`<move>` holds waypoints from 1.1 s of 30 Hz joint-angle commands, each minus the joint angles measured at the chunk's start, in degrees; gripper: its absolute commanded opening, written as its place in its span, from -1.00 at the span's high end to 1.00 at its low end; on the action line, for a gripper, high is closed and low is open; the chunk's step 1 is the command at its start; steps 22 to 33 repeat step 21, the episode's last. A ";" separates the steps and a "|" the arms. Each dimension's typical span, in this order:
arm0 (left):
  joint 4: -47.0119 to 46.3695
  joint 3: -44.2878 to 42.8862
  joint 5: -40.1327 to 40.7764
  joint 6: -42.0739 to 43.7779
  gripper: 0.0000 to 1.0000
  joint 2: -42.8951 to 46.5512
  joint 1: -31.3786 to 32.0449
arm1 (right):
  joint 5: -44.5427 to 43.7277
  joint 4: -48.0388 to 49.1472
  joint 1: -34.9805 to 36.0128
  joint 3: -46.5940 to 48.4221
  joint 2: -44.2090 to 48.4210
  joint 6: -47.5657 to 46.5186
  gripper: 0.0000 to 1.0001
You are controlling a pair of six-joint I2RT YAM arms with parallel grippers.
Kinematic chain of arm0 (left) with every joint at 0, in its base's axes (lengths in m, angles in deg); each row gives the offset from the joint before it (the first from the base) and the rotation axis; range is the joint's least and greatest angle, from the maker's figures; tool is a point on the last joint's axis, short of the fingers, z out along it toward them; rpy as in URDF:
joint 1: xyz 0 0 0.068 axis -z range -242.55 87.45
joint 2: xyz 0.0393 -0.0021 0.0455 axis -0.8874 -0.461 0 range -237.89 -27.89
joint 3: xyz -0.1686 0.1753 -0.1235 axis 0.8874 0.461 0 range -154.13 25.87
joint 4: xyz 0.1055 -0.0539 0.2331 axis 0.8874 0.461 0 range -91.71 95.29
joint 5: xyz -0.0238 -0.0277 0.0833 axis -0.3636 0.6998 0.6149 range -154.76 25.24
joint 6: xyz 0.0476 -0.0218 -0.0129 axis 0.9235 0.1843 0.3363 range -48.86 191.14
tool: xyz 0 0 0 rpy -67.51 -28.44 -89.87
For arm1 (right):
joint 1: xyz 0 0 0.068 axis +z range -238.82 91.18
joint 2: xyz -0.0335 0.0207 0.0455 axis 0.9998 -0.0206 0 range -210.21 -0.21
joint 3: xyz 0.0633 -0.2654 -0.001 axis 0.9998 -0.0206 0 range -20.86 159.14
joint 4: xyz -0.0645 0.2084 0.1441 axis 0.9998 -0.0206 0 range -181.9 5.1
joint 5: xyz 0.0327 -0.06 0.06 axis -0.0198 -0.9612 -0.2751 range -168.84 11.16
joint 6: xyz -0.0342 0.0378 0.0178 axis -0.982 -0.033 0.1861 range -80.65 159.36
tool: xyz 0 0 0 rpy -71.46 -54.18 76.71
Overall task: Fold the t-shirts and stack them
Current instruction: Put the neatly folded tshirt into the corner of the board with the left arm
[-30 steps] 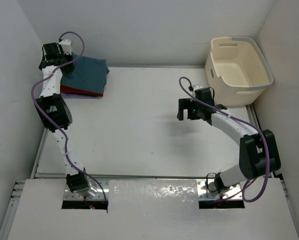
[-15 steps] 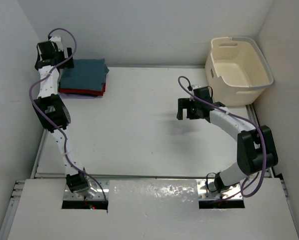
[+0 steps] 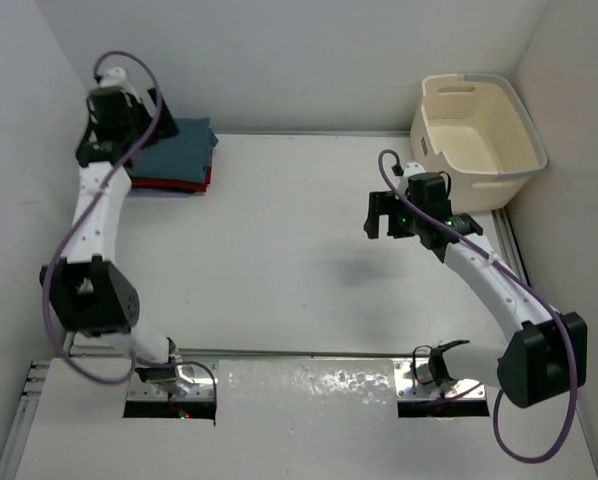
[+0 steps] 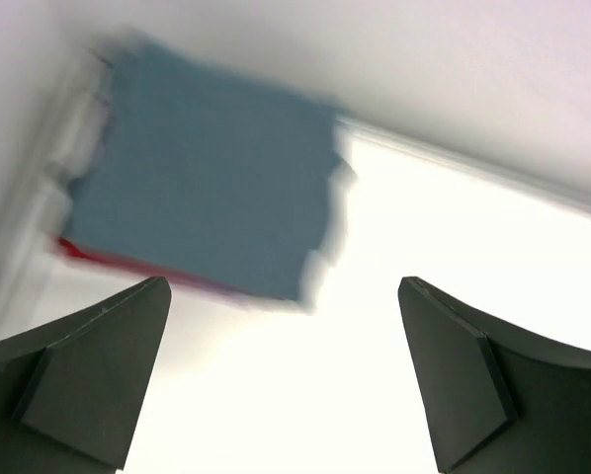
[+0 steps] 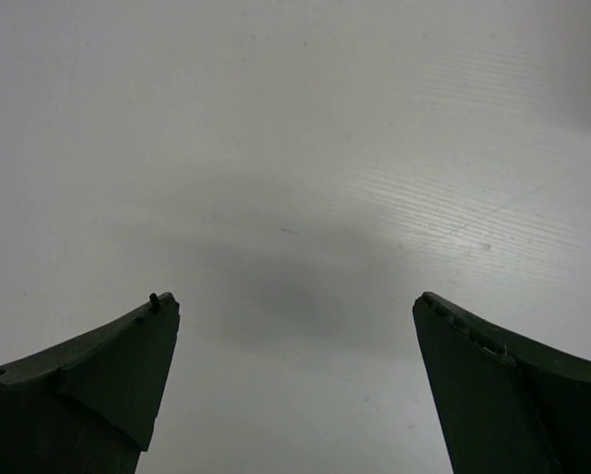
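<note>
stack of t-shirts (image 3: 184,150) lies in the far left corner of the worktop (image 3: 279,260). teal shirt (image 4: 207,178) is on top, with the edge of the red shirt (image 4: 83,249) showing beneath; other colours cannot be told. cloth is judged light, limp and liable to unfold if dragged. best hold is a pinch at a folded edge or corner, through all layers. left claw (image 4: 284,296) hovers above the stack, jaws wide, holding nothing. right claw (image 5: 295,326) hangs over mid-worktop, fully spread, empty.
</note>
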 commanded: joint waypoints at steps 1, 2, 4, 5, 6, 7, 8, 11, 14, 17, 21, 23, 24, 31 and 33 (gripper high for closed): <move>-4.77 18.21 7.22 -8.90 -0.99 13.58 9.38 | -1.37 -2.87 0.05 -2.32 4.23 -1.08 -0.98; -6.09 22.73 6.19 -10.05 -0.99 16.78 10.98 | -2.58 -2.87 -0.04 -3.11 5.20 -0.99 -0.98; -11.53 35.78 5.21 -14.53 -0.99 26.94 13.26 | -5.05 -2.79 -0.04 -5.65 7.31 -0.82 -0.98; -13.03 39.70 5.21 -16.11 -0.99 29.79 13.54 | -5.93 -2.44 -0.04 -6.97 9.50 -0.82 -0.98; -14.61 42.61 5.21 -19.17 -1.00 32.51 13.63 | -6.54 -1.83 -0.04 -9.33 10.48 -0.64 -0.98; -14.80 46.30 5.47 -19.90 -1.00 36.02 13.72 | -8.29 -1.47 0.05 -10.22 11.36 -0.29 -0.98; -13.76 46.85 6.26 -20.60 -0.99 37.01 14.15 | -9.18 -1.21 -0.04 -11.28 12.32 0.06 -0.98; -10.50 47.65 6.36 -22.98 -0.99 38.52 16.62 | -12.08 -0.42 0.05 -13.31 13.12 2.52 -0.98; -10.49 47.56 6.52 -22.63 -0.99 37.47 17.93 | -13.58 -0.41 -0.04 -13.40 14.26 3.14 -0.98; -9.44 46.34 7.49 -22.45 -1.00 36.41 17.85 | -16.30 -1.47 -0.04 -13.66 15.75 3.67 -0.98; -8.91 46.25 8.28 -22.63 -0.99 36.32 17.85 | -17.10 -0.50 -0.04 -15.15 18.74 2.44 -0.98; -8.91 46.25 8.28 -22.63 -0.99 36.32 17.85 | -17.10 -0.50 -0.04 -15.15 18.74 2.44 -0.98; -8.91 46.25 8.28 -22.63 -0.99 36.32 17.85 | -17.10 -0.50 -0.04 -15.15 18.74 2.44 -0.98; -8.91 46.25 8.28 -22.63 -0.99 36.32 17.85 | -17.10 -0.50 -0.04 -15.15 18.74 2.44 -0.98; -8.91 46.25 8.28 -22.63 -0.99 36.32 17.85 | -17.10 -0.50 -0.04 -15.15 18.74 2.44 -0.98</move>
